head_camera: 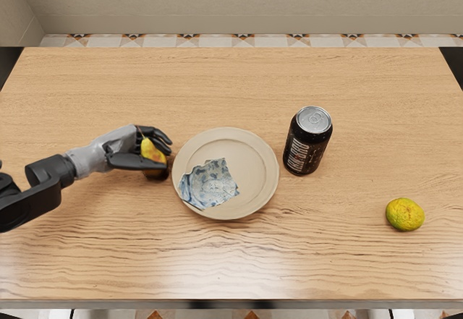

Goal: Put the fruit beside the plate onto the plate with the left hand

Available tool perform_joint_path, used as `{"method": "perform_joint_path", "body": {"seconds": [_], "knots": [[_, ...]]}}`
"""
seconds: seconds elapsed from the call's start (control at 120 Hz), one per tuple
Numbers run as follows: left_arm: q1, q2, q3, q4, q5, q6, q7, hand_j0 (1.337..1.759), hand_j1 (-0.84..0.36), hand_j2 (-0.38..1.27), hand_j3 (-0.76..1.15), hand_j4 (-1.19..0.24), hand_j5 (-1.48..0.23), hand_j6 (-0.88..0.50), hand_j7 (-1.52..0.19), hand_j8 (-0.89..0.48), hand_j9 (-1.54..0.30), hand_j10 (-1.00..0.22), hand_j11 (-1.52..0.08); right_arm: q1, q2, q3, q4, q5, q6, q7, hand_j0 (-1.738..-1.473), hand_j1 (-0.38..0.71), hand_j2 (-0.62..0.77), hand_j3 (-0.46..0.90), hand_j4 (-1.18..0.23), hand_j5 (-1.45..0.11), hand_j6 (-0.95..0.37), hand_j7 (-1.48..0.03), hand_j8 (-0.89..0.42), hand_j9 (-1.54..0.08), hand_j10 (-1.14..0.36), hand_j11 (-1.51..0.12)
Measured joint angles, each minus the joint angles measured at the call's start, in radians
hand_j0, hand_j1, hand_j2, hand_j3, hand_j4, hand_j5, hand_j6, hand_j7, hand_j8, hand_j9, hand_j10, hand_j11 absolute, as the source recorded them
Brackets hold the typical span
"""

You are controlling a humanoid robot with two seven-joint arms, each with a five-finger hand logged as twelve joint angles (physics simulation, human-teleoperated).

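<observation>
the left arm comes in from the left edge and reaches across the wooden surface toward the middle. the left hand is closed around a small yellow fruit, with dark fingers curled over its top and under its side. the fruit sits just beside the left rim of the plate, outside it; whether it is touching the surface or slightly raised cannot be told. the plate is pale and round, with a blue and white patch on its lower left part. a dark can stands upright just right of the plate. a yellow-green fruit lies well apart, near the right edge.
</observation>
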Motion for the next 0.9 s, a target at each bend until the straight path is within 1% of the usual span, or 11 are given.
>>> {"method": "perform_joint_path", "body": {"seconds": [0.092, 0.117, 0.158, 0.3, 0.392, 0.475, 0.583, 0.783, 0.9], "knots": [[-0.004, 0.006, -0.004, -0.017, -0.003, -0.003, 0.0, 1.655, -0.42, 0.14, 0.01, -0.62, -0.81, -0.61, -0.82, -0.4, -0.83, -0.31, -0.83, 0.0, 0.0, 0.0, 0.0, 0.0, 0.0, 0.0, -1.658, -0.33, 0.0, 0.0, -0.02, -0.02, -0.02, -0.02, -0.02, -0.02, -0.02, -0.02], [-0.007, 0.013, -0.005, -0.02, -0.004, -0.004, 0.0, 1.655, -0.4, 0.13, 0.01, -0.62, -0.82, -0.61, -0.82, -0.39, -0.84, -0.31, -0.83, 0.0, 0.0, 0.0, 0.0, 0.0, 0.0, 0.0, -1.658, -0.33, 0.0, 0.0, -0.02, -0.02, -0.02, -0.02, -0.02, -0.02, -0.02, -0.02], [-0.014, 0.023, -0.006, -0.024, -0.007, -0.005, -0.001, 1.655, -0.41, 0.14, 0.01, -0.62, -0.82, -0.62, -0.83, -0.4, -0.84, -0.31, -0.84, 0.0, 0.0, 0.0, 0.0, 0.0, 0.0, 0.0, -1.658, -0.33, 0.0, 0.0, -0.02, -0.02, -0.02, -0.02, -0.02, -0.02, -0.02, -0.02], [-0.051, 0.044, -0.008, -0.035, -0.016, -0.017, 0.0, 1.654, -0.43, 0.15, 0.0, -0.62, -0.84, -0.62, -0.84, -0.38, -0.86, -0.3, -0.85, 0.0, 0.0, 0.0, 0.0, 0.0, 0.0, 0.0, -1.658, -0.33, 0.0, 0.0, -0.02, -0.02, -0.02, -0.02, -0.02, -0.02, -0.02, -0.02], [-0.096, 0.048, -0.006, -0.037, -0.024, -0.029, 0.001, 1.654, -0.41, 0.14, 0.0, -0.63, -0.84, -0.63, -0.84, -0.4, -0.86, -0.32, -0.85, 0.0, 0.0, 0.0, 0.0, 0.0, 0.0, 0.0, -1.658, -0.33, 0.0, 0.0, -0.02, -0.02, -0.02, -0.02, -0.02, -0.02, -0.02, -0.02], [-0.132, 0.036, -0.005, -0.038, -0.032, -0.04, 0.019, 1.654, -0.43, 0.15, 0.0, -0.63, -0.85, -0.62, -0.85, -0.39, -0.86, -0.31, -0.86, 0.0, 0.0, 0.0, 0.0, 0.0, 0.0, 0.0, -1.658, -0.33, 0.0, 0.0, -0.02, -0.02, -0.02, -0.02, -0.02, -0.02, -0.02, -0.02], [-0.163, 0.011, 0.0, -0.04, -0.039, -0.051, 0.034, 1.655, -0.41, 0.13, 0.0, -0.63, -0.85, -0.63, -0.85, -0.39, -0.86, -0.31, -0.86, 0.0, 0.0, 0.0, 0.0, 0.0, 0.0, 0.0, -1.658, -0.33, 0.0, 0.0, -0.02, -0.02, -0.02, -0.02, -0.02, -0.02, -0.02, -0.02], [-0.18, -0.052, 0.003, -0.069, -0.044, -0.057, 0.065, 1.657, -0.38, 0.1, 0.0, -0.64, -0.86, -0.64, -0.86, -0.4, -0.86, -0.32, -0.86, 0.0, 0.0, 0.0, 0.0, 0.0, 0.0, 0.0, -1.658, -0.33, 0.0, 0.0, -0.02, -0.02, -0.02, -0.02, -0.02, -0.02, -0.02, -0.02], [-0.178, -0.085, 0.004, -0.102, -0.044, -0.057, 0.087, 1.658, -0.37, 0.09, 0.0, -0.65, -0.86, -0.64, -0.87, -0.4, -0.86, -0.33, -0.86, 0.0, 0.0, 0.0, 0.0, 0.0, 0.0, 0.0, -1.658, -0.33, 0.0, 0.0, -0.02, -0.02, -0.02, -0.02, -0.02, -0.02, -0.02, -0.02]]}}
